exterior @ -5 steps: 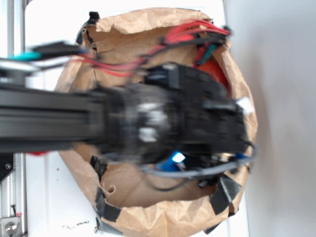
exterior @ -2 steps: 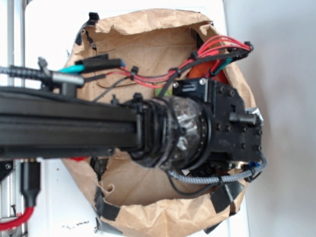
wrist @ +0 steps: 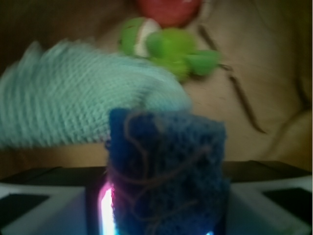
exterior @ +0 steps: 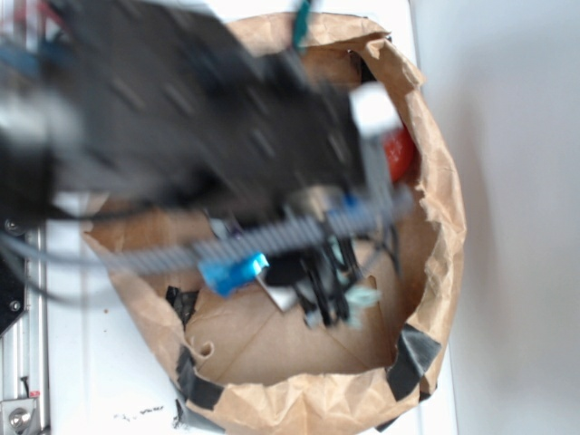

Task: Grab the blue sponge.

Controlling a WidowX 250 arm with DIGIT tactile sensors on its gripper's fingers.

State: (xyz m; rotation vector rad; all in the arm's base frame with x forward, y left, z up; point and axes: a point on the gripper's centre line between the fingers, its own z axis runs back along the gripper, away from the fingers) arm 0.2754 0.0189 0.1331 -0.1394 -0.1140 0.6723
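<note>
In the wrist view the blue sponge stands upright between my jaws, a dark blue pored block with brown fibres stuck to it. My gripper is shut on it, with its grey fingers on either side. The sponge appears lifted off the paper floor below. In the exterior view the arm is a dark blur at the upper left, and my gripper hangs over the middle of the bag. The sponge cannot be made out there.
A pale teal rag lies behind the sponge and also shows in the exterior view. A green plush toy and a red object lie farther back. The brown paper bag wall rings everything.
The arm has swung from the bag's right side toward the upper left and closer to the camera. The frame is motion-blurred, and the fingers now hang over the bag's middle.
</note>
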